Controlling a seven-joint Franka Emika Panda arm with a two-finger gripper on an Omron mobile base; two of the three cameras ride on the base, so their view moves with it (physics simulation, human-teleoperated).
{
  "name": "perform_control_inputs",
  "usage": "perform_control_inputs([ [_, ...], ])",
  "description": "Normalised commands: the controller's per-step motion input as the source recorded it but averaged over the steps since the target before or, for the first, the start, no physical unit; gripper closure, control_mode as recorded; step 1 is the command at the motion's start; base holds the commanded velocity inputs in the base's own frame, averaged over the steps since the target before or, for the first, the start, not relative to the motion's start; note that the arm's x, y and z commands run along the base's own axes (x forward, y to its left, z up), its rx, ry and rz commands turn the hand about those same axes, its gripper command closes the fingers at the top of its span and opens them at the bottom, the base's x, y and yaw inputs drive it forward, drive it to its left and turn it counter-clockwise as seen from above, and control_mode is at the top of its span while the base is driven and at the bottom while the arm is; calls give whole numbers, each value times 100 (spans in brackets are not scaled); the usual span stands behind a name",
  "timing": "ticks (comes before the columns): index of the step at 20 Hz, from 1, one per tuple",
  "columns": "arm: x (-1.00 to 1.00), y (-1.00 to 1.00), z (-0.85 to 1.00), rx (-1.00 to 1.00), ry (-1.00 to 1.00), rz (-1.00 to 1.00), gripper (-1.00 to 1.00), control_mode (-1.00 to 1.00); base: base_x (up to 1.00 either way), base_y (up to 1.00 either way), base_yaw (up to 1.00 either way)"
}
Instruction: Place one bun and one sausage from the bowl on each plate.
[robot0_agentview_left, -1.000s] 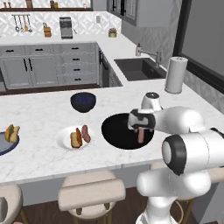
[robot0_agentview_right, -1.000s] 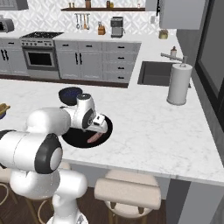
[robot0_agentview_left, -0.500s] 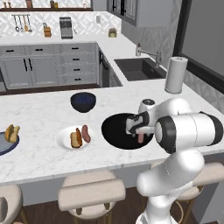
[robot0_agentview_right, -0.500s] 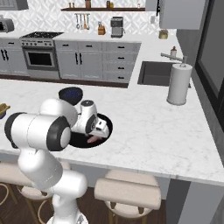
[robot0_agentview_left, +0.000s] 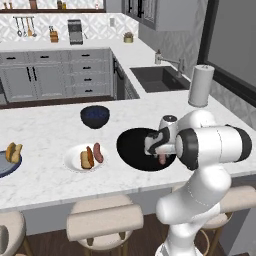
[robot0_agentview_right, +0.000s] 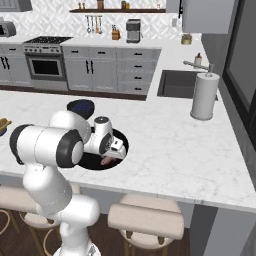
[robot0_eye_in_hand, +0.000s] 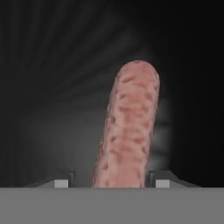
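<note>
Grey cabinets (robot0_agentview_left: 55, 75) — marble counter (robot0_agentview_left: 45, 187), stools (robot0_agentview_left: 105, 222).

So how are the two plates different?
The white plate already has a bun and a sausage; the dark blue-grey plate shows just a bun. The white plate sits nearer the black bowl; the dark blue-grey plate lies at the counter's far left. Both are round and flat.

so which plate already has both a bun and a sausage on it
The white plate, just left of the black bowl: it carries a bun and a sausage. The dark blue-grey plate at the far left shows just a bun.
</note>
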Motion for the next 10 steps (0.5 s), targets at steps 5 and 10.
perform_control_inputs([
  [5,0,-1,15,0,1,0,100,-100,0,0,0],
  [10,-50,4,70,0,0,1,100,-100,0,0,0],
])
